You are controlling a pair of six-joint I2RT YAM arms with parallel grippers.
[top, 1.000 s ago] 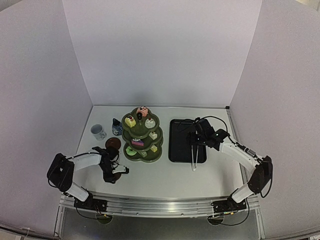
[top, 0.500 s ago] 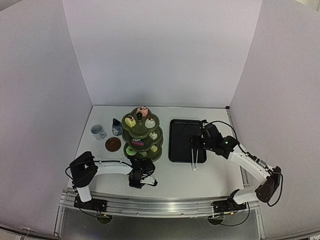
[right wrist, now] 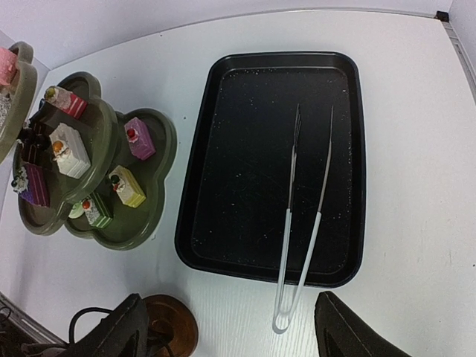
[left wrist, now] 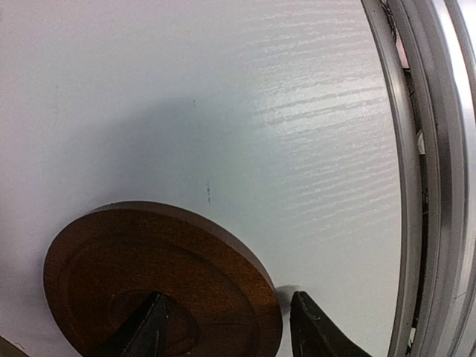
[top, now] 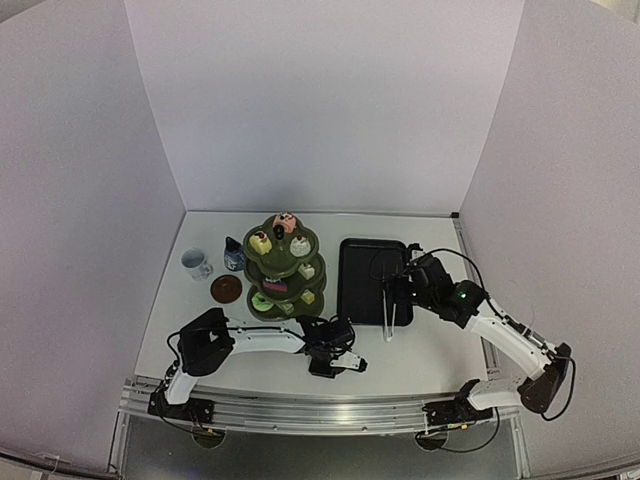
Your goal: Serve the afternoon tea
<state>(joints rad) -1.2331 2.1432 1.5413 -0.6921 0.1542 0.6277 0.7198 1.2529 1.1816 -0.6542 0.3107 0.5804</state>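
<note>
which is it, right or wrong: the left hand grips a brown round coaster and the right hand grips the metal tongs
Wrong in one point: the right hand is open and holds nothing; the metal tongs lie on the black rectangular tray below it, as the right wrist view shows. The left hand does grip a brown round coaster.

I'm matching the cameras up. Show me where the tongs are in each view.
Top: tongs right of centre, on the right half of the tray, joined end past its near edge.
Left wrist: not in it.
Right wrist: tongs centre right, on the tray, joined end past its near rim.
Shared landmark: the black tray, in both those views.
</note>
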